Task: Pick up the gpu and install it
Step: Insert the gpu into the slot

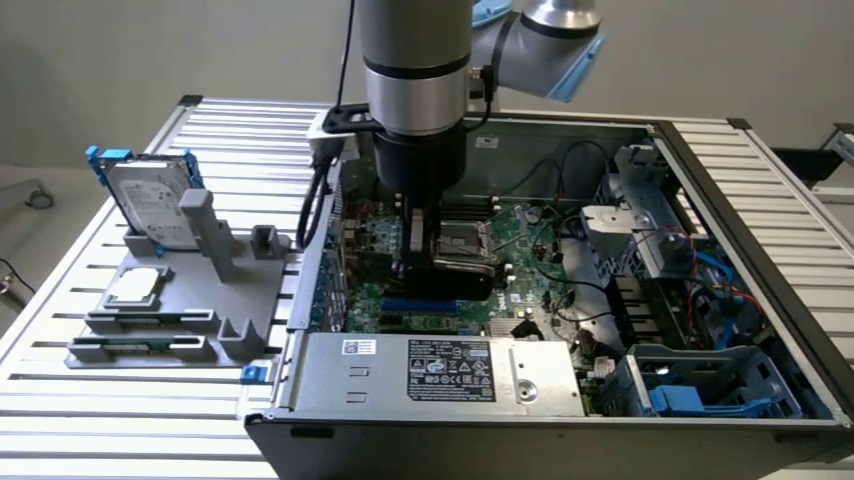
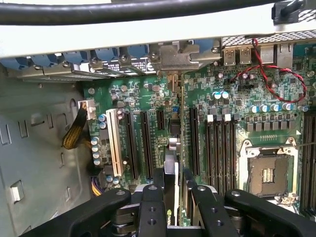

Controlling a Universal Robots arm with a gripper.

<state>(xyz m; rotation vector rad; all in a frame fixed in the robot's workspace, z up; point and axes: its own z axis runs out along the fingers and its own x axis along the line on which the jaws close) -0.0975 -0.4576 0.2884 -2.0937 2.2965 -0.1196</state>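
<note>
**Evidently the install step: gpu held edge-down inside the case**

Largest is the slatted worktop (image 1: 747, 180), which bears the open computer case (image 1: 534, 445); everything else is placed from that case. The arm (image 1: 416, 60) reaches from above into the case's middle. It hangs over the green motherboard (image 1: 527, 240) (image 2: 232, 89) that covers the case's floor. Along the case's near wall lies the silver power supply (image 1: 334, 385). Outside the case, on the exterior view's left, a grey fixture (image 1: 160, 320) carries a hard drive (image 1: 147, 200) with blue rails and a small square chip (image 1: 138, 288).

The gpu (image 1: 454, 283) (image 2: 173, 163) is inside the case, gripped edge-on by the tool (image 1: 434, 262) (image 2: 173, 185). The tool's fingers (image 2: 150, 207) are closed narrow on the card, whose black shroud is turned toward the power supply. Picking up therefore looks done, and installing is the step in hand.

In the wrist view the card runs between the long black expansion slots (image 2: 193, 138) toward the case's rear bracket openings (image 2: 177, 57). The empty CPU socket (image 2: 266, 173) sits off to one side. Whether the card's lower edge touches a slot cannot be told. By judgement, seating calls for the card's edge to be square over one slot and its end bracket to meet the rear opening. It also calls for a straight push with no tilt.

As for writing, the power supply's black label (image 1: 451, 368) and white sticker (image 1: 360, 347) carry print too fine to read. The card shows a green and white logo mark (image 2: 170, 216), with the NVIDIA name partly visible beside it.
</note>
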